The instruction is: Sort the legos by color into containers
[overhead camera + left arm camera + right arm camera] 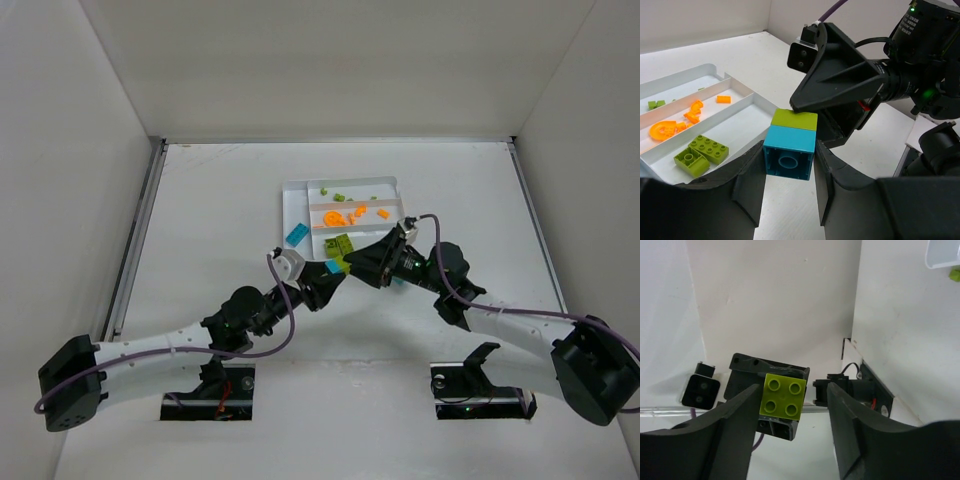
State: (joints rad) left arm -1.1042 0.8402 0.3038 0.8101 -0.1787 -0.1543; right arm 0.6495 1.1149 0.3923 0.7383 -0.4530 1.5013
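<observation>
Where the two arms meet over the worktop (200, 200), the left end effector (788, 172) is clamped on a teal brick (789, 156), one finger pressed against each side, with a lime brick (794, 119) stacked squarely on top. The right end effector (790, 400) faces it with its jaws standing apart. The lime brick (784, 396) sits between them close to one finger, with clear space to the other. The stack is off the worktop, just outside the near edge of the white tray (295, 185), which lies at 12 o'clock from the paired end effectors in the top view. Small green pieces (332, 193) lie in the tray's far compartment, orange pieces (345, 215) in the middle one, and two lime bricks (702, 152) in the near one. A teal piece (297, 235) lies at the tray's 9 o'clock end, in which compartment I cannot tell.
</observation>
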